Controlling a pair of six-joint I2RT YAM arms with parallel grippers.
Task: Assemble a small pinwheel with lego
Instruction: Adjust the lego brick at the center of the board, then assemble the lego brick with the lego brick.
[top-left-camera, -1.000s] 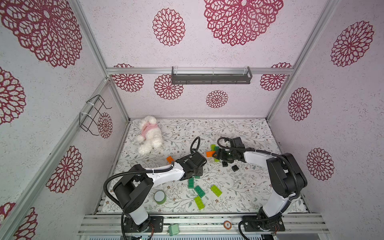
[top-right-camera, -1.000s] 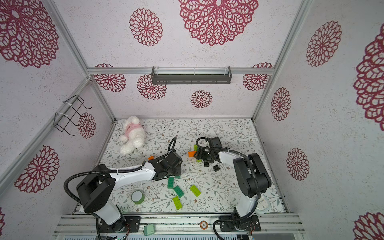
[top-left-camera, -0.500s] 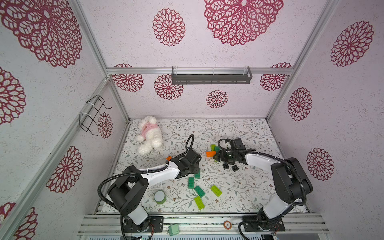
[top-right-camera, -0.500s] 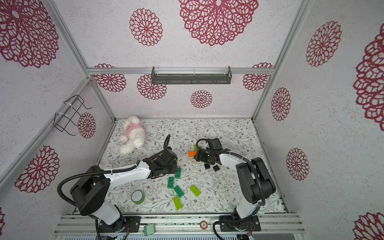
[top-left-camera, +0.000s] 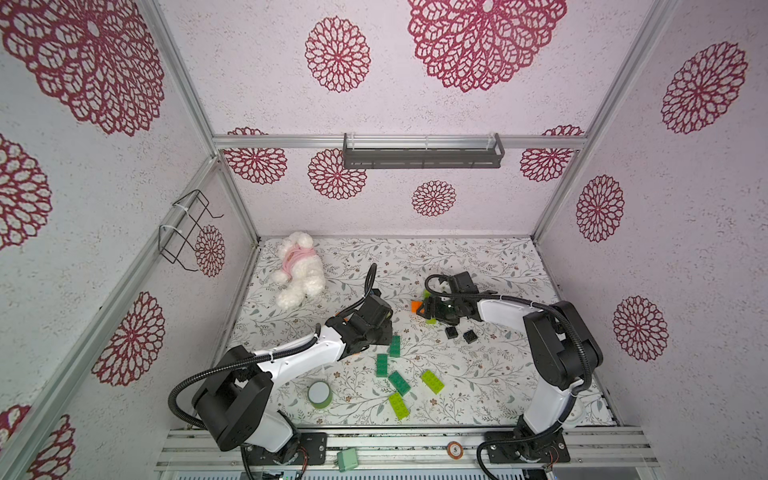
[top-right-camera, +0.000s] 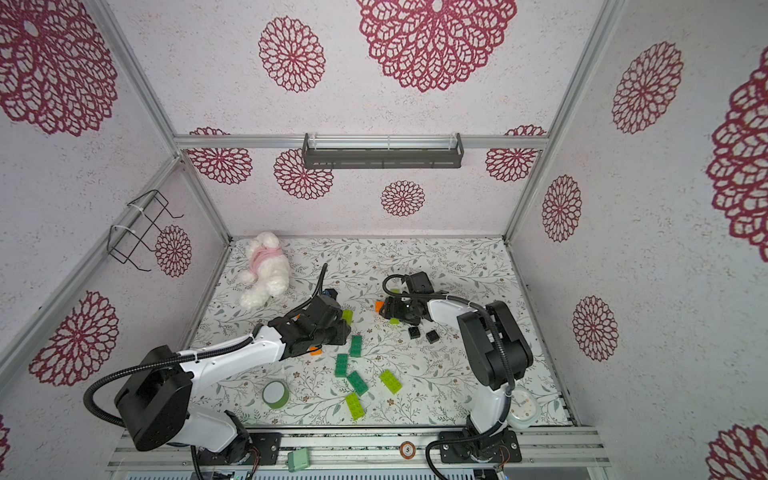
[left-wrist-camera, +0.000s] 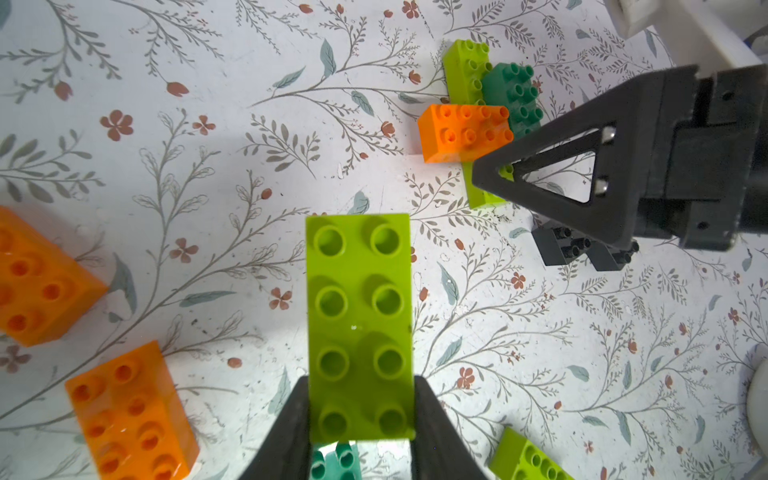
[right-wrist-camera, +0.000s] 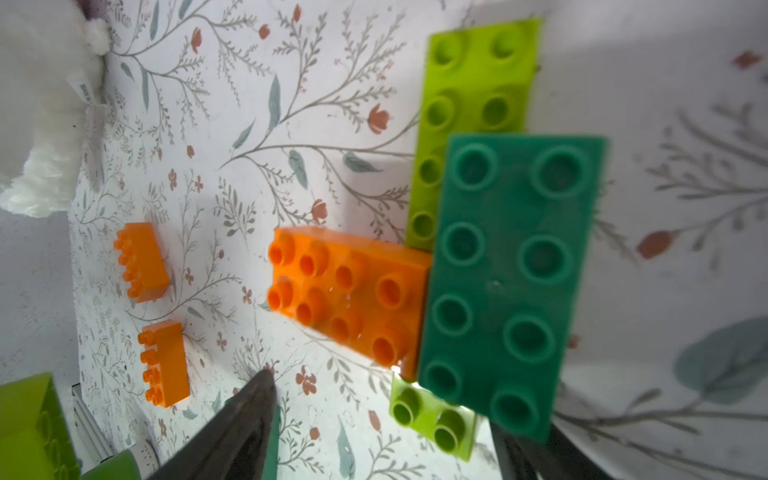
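carrying a lime brick (left-wrist-camera: 360, 291), the left claw (left-wrist-camera: 360, 399) is clamped across its two long sides at one end, studs up. it looks lifted off the table (left-wrist-camera: 208, 187), a short way from the half-built pinwheel (left-wrist-camera: 465, 129). that pinwheel sits flat on the table: lime underneath, dark green on top, orange butted against the green. the right claw (right-wrist-camera: 388, 405) hangs right over it, fingers spread wide, gripping nothing. two black squares (left-wrist-camera: 557, 245) lie just beside the pinwheel, near that claw. two loose orange bricks (left-wrist-camera: 129, 411) lie farther from it, on the left claw's side. now the feel of it: my read is light, hard, smooth-walled plastic with no give, so it could slip or swivel if pinched at a corner. best hold looks like the flat long sides, as here, leaving the free end bare for mating. pressing down from an end grip may lever the brick, so the pinwheel likely wants steadying.
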